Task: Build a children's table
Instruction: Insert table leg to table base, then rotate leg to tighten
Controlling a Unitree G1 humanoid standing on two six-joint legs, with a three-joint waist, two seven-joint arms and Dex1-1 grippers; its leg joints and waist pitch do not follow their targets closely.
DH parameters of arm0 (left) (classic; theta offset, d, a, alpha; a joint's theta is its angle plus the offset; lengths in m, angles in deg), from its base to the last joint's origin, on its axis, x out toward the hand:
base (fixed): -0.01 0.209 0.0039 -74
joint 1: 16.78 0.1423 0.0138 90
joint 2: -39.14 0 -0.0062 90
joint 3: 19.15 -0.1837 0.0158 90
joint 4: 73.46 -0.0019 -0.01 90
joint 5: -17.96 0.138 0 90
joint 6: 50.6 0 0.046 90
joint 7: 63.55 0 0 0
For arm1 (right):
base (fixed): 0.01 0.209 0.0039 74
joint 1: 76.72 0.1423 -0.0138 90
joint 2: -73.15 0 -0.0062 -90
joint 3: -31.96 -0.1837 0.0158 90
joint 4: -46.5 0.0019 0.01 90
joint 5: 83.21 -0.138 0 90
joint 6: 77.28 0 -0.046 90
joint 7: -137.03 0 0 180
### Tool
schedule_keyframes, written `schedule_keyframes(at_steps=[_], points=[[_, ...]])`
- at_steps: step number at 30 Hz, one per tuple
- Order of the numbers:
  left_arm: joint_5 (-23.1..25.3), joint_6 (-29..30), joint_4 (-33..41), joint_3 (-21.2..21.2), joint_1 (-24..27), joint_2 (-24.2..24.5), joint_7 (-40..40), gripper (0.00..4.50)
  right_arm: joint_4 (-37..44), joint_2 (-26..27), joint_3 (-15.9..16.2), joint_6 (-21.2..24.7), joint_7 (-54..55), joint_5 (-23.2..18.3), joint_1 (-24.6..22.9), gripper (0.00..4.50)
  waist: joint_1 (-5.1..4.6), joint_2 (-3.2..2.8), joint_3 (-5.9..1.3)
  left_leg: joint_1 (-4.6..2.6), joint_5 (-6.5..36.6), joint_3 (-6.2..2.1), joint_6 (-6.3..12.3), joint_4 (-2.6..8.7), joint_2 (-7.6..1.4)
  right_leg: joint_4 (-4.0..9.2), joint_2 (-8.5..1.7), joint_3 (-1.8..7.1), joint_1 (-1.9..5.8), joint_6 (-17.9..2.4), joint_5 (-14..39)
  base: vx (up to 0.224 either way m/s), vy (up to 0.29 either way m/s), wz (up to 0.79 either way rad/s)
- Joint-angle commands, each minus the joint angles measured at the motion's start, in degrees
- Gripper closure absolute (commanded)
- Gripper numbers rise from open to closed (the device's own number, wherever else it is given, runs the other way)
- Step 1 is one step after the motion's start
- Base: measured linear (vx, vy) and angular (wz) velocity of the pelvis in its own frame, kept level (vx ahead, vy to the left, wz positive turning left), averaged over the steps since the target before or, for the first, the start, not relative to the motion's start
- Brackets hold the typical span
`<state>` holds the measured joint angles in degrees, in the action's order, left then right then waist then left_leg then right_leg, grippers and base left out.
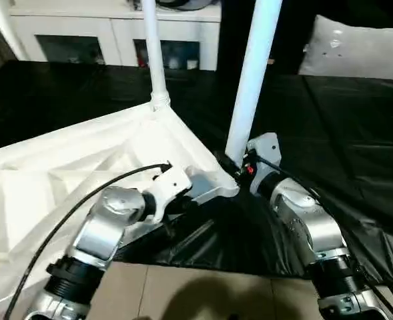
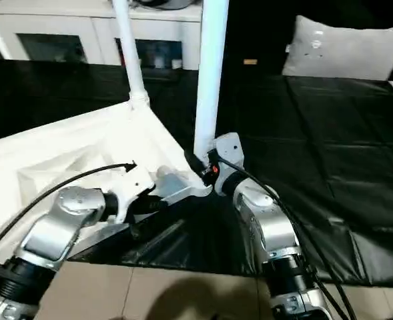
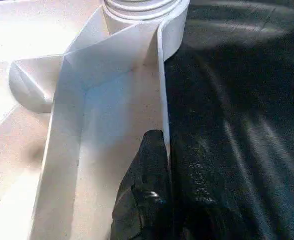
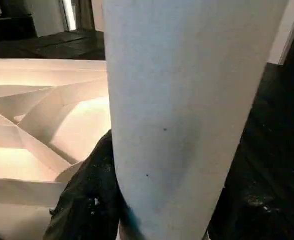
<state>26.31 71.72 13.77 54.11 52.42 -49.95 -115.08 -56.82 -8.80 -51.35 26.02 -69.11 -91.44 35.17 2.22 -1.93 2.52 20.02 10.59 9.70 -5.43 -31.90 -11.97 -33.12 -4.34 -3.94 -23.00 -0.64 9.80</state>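
Gripping an upright leg (image 1: 251,80), right gripper (image 1: 239,167); left gripper (image 3: 159,165) pinches tabletop rim (image 3: 161,90).

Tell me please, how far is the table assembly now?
Done: the table top lies with its ribbed underside up on the black sheet, and one leg stands in the far corner socket. In hand: the right hand holds a second leg upright at the near corner, while the left hand is shut on the top's edge wall. Left: seating this leg, then the remaining legs.
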Motion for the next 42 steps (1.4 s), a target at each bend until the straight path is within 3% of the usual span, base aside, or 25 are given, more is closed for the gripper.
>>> schedule_keyframes(at_steps=[1,2,3,4,7,8,10,11,13,18,20,23,24,26,32,38,40,42], points=[[-0.1,-0.9,4.4,-2.5,-2.6,-1.4,0.3,4.5,-5.0,1.2,3.2,5.1,-0.8,1.1,-2.8,2.63,0.04,-0.22,-2.61,0.32,14.3,0.1,1.31,3.59,-0.65,4.05,-2.71,2.39,2.7,-10.1,14.6,0.0,0.0,0.0],[0.6,0.5,5.6,-2.7,-2.5,-0.7,0.4,4.5,-5.3,1.2,3.1,5.5,-0.9,1.1,-2.5,2.63,0.05,-0.47,-2.56,0.29,15.1,0.03,1.22,3.7,-0.66,4.23,-2.74,2.29,2.64,-9.5,17.0,0.0,0.0,0.0],[0.9,1.0,6.1,-2.8,-2.5,-0.3,0.4,4.5,-5.6,1.1,3.2,5.7,-1.1,1.1,-2.3,2.63,0.08,-1.09,-2.66,0.17,15.5,-0.05,1.04,3.69,-0.63,4.27,-2.76,2.25,2.63,-9.3,17.7,0.0,0.0,0.0],[0.9,1.0,6.1,-2.8,-2.5,-0.3,0.4,4.5,-5.6,1.1,3.2,5.7,-1.1,1.1,-2.3,2.63,-0.14,-0.85,-2.62,0.18,16.4,-0.11,0.79,3.77,-0.67,4.41,-2.66,2.17,2.57,-9.0,18.4,0.0,0.0,0.0],[1.9,-0.1,5.7,-3.3,-2.3,1.2,0.6,4.5,-7.1,1.1,3.3,5.6,-2.4,0.6,-1.0,2.63,-0.3,-1.04,-2.86,0.16,16.9,-0.21,0.42,3.71,-0.6,4.22,-2.54,2.17,2.65,-9.4,16.7,0.0,0.0,0.0],[2.2,-0.7,5.3,-3.3,-2.3,1.5,1.0,4.5,-7.8,1.2,3.1,5.5,-2.7,0.3,-0.5,2.28,-0.32,-1.08,-2.93,0.17,17.0,-0.25,0.42,3.69,-0.58,4.12,-2.55,2.15,2.69,-9.7,16.0,0.0,0.0,0.0],[2.3,-1.4,4.6,-3.2,-2.6,1.8,1.5,4.5,-8.8,1.5,2.7,5.0,-3.0,0.1,0.2,2.28,-0.49,-0.96,-2.87,0.22,17.6,-0.18,0.48,3.67,-0.5,4.22,-2.6,2.09,2.74,-9.8,16.6,0.0,0.0,0.0],[2.0,-1.8,4.2,-3.0,-2.7,1.9,1.7,4.5,-9.5,1.6,2.3,4.2,-3.0,0.0,0.6,1.9,-0.46,-1.06,-2.86,0.08,17.9,-0.16,0.51,3.63,-0.52,4.37,-2.68,2.08,2.59,-9.6,17.8,0.0,0.0,0.0],[1.4,-3.3,2.6,-2.2,-3.3,2.0,2.0,4.5,-11.1,1.5,2.0,2.3,-3.7,0.2,1.5,1.87,-0.44,-0.98,-2.92,0.05,18.0,-0.14,0.57,3.57,-0.46,4.48,-2.69,2.06,2.55,-9.5,18.8,0.0,0.0,0.0],[1.6,-7.3,-1.5,-1.3,-4.2,2.4,3.3,4.5,-11.4,0.2,2.5,0.1,-5.7,0.7,1.3,1.42,0.0,-0.73,-3.15,0.15,15.3,0.04,1.16,3.28,-0.48,4.13,-2.68,2.13,2.69,-10.1,15.6,0.0,0.0,0.0],[0.0,-9.2,-3.8,0.6,-4.9,1.4,4.3,4.5,-10.7,-1.0,2.4,-0.9,-7.3,0.6,0.4,1.08,0.23,-0.72,-3.18,0.21,14.4,0.09,1.29,3.15,-0.47,3.96,-2.67,2.12,2.8,-10.3,14.5,0.0,0.0,0.0],[-2.6,-13.3,-7.2,2.5,-5.9,0.9,3.9,4.5,-8.9,-2.8,1.7,-2.0,-9.4,-0.1,-1.3,0.97,0.44,-0.68,-3.4,0.29,13.0,0.1,1.84,2.96,-0.45,3.61,-2.59,2.16,2.97,-11.0,11.3,0.0,0.0,0.0],[-3.0,-15.9,-8.3,2.4,-6.0,1.3,3.1,4.5,-8.5,-3.4,1.3,-3.1,-9.9,-0.2,-1.8,0.88,0.46,-0.8,-3.53,0.4,12.4,0.0,1.88,2.92,-0.49,3.37,-2.64,2.14,3.15,-11.2,10.2,0.0,0.0,0.0],[-3.0,-18.5,-10.1,1.7,-6.2,2.1,1.9,4.5,-8.3,-4.3,0.8,-4.6,-10.9,-0.4,-2.3,0.63,0.49,-0.48,-3.65,0.57,11.3,0.09,2.8,2.66,-0.31,3.24,-2.73,2.09,3.34,-11.4,8.8,0.0,0.0,0.0],[-3.3,-24.1,-17.1,0.5,-7.5,3.9,-1.3,4.5,-6.5,-9.2,0.5,-9.1,-17.0,-0.9,-3.7,0.09,0.74,-0.75,-3.45,0.63,10.3,0.25,3.91,2.47,-0.38,3.61,-2.84,2.05,3.24,-11.1,12.0,0.0,0.0,0.0],[-4.0,-27.8,-20.9,0.0,-8.7,5.3,-5.2,4.5,-5.5,-13.1,-1.7,-8.7,-21.4,-3.0,-3.5,0.02,1.1,-0.67,-3.69,0.53,8.8,0.26,4.74,2.23,-0.53,3.0,-2.83,2.07,3.37,-12.6,8.5,0.0,0.0,0.0],[-5.1,-31.9,-23.1,-1.4,-9.1,7.0,-11.5,4.5,-4.8,-17.1,-2.8,-8.2,-26.3,-4.3,-2.4,0.02,1.28,-0.37,-3.8,0.52,8.2,0.36,5.44,2.03,-0.42,2.97,-2.76,2.06,3.51,-12.8,8.1,0.0,0.0,0.0],[-5.3,-33.8,-23.8,-2.2,-9.4,7.6,-14.4,4.5,-4.7,-18.4,-2.3,-9.2,-28.0,-4.0,-1.8,0.02,1.6,-0.48,-3.83,0.54,7.4,0.38,5.79,1.95,-0.59,2.66,-2.74,2.07,3.49,-13.3,6.8,0.0,0.0,0.0]])
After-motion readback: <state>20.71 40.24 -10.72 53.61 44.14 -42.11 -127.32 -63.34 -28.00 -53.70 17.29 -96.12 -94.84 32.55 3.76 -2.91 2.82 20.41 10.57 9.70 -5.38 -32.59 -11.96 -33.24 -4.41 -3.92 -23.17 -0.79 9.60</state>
